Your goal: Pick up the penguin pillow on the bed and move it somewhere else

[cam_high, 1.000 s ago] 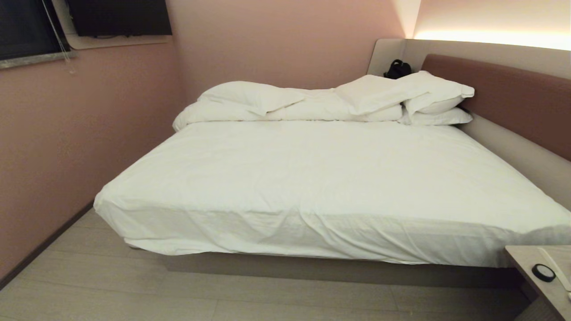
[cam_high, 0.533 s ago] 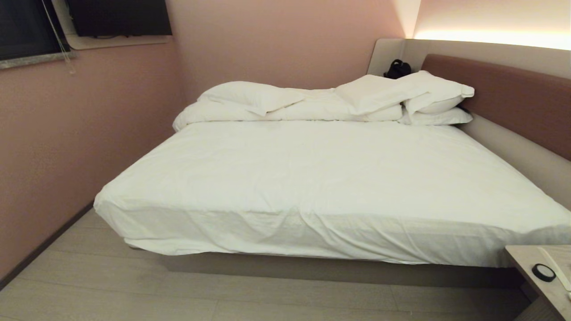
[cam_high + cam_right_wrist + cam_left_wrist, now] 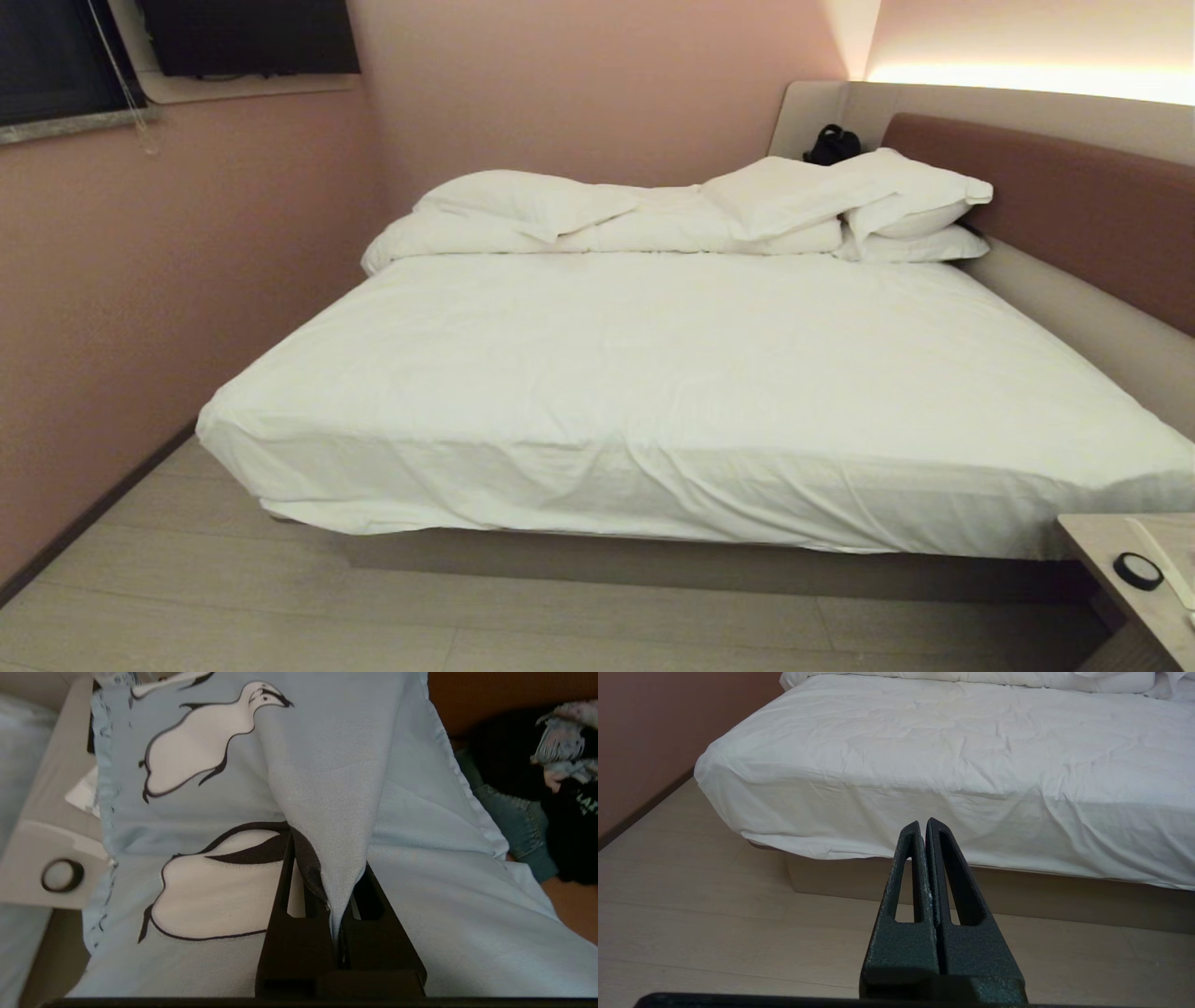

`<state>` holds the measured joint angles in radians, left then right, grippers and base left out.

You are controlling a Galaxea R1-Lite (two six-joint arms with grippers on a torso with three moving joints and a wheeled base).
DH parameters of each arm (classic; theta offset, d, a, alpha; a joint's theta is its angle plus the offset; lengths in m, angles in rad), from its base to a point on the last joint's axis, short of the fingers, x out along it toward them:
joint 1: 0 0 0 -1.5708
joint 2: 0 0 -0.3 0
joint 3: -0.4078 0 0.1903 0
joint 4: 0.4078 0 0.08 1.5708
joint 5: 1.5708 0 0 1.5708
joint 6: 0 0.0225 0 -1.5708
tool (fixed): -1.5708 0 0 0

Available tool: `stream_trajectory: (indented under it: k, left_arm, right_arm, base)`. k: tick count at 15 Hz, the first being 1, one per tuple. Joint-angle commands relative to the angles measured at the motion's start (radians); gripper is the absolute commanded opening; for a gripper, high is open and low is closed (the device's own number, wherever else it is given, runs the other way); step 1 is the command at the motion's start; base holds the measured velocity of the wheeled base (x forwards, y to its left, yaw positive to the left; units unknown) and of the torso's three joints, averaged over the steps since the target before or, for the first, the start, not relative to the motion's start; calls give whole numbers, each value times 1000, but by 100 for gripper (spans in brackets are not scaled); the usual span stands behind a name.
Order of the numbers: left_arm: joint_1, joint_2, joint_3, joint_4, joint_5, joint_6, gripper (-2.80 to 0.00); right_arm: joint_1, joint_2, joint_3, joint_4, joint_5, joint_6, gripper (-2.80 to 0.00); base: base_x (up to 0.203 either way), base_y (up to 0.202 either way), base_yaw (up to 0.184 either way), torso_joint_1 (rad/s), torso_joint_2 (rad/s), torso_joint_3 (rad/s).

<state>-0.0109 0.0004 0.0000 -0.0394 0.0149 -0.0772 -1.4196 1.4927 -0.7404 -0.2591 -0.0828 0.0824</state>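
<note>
In the right wrist view the penguin pillow (image 3: 210,891), light blue with black-and-white penguins, fills most of the picture. My right gripper (image 3: 327,858) is shut on a pinched fold of its fabric, which rises between the black fingers (image 3: 294,933). Neither the pillow nor either arm shows in the head view. The bed (image 3: 653,373) there has a bare white sheet. My left gripper (image 3: 923,823) is shut and empty, held well above the floor facing the bed's near side (image 3: 971,742).
A folded white duvet (image 3: 607,219) and white pillows (image 3: 915,201) lie along the far side of the bed, with a black bag (image 3: 833,145) behind. A bedside table (image 3: 1102,546) with a black ring (image 3: 1137,570) stands near right. Dark clothes (image 3: 537,788) lie beside the pillow.
</note>
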Motion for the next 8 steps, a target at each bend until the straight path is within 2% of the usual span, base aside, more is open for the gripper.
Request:
stream_trajectory:
  k: [1,3,8]
  left_arm:
    - [0,0,0,-1,0,-1,-280]
    - [0,0,0,-1,0,-1,-280]
    - [0,0,0,-1,0,-1,-280]
  right_arm:
    - [-46,21,-3,-5,156,-225,-280]
    - [-93,55,-9,-56,157,-227,-280]
    - [-134,166,-6,-172,158,-233,-280]
  base:
    - [0,0,0,0,0,0]
    - [0,0,0,0,0,0]
    - [0,0,0,0,0,0]
